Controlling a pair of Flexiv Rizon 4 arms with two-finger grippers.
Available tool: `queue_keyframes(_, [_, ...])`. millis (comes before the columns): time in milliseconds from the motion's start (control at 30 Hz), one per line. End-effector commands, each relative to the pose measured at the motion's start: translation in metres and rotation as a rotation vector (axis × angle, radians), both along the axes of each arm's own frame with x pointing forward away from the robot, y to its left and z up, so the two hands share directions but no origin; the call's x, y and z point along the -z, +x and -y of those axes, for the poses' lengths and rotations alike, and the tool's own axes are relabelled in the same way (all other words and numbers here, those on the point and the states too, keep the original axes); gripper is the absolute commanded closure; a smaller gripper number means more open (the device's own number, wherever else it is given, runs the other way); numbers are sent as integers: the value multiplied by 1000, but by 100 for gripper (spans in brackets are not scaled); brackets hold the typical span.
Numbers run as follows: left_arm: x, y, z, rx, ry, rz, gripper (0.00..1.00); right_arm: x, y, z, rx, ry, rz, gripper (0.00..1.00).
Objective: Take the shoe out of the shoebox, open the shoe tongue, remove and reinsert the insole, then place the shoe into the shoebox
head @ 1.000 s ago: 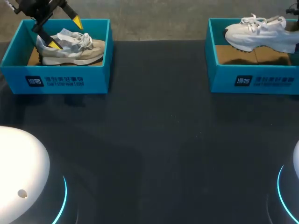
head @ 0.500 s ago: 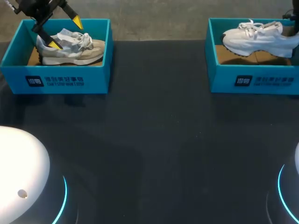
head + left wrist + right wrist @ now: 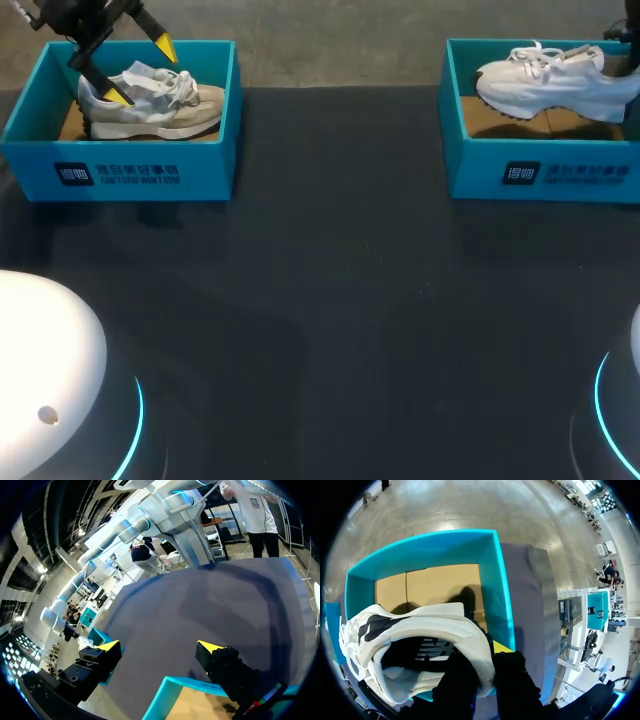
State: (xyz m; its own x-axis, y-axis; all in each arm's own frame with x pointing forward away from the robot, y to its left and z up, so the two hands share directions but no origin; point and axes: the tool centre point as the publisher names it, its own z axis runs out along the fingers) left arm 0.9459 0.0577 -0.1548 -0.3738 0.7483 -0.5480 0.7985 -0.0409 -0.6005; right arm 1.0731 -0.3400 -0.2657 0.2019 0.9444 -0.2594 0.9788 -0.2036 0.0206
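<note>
Our right gripper [image 3: 486, 664], clamped on the heel of the white shoe [image 3: 555, 85], just lowered it over the right box [image 3: 545, 170] and paused, likely mid put-back; our left gripper [image 3: 142, 72], far from that box, gapes empty.

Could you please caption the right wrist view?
Right tool grips the shoe by the heel, over the box.

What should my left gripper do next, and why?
Probably ease down and close on the heel of the beige shoe: the left gripper hangs open at that heel, and the shoe lies in its shoebox, not yet taken out.
</note>
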Motion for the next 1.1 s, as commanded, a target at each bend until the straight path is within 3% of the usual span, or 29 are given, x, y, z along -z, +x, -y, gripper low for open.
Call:
queue_keyframes(33, [-1, 0, 0, 1, 3, 2, 0, -2, 1, 0, 0, 1, -1, 100])
queue_keyframes(900, [-1, 0, 0, 1, 3, 2, 0, 0, 3, 0, 3, 0, 2, 100])
queue_keyframes(1100, [-1, 0, 0, 1, 3, 2, 0, 6, 8, 1, -14, -67, 16, 100])
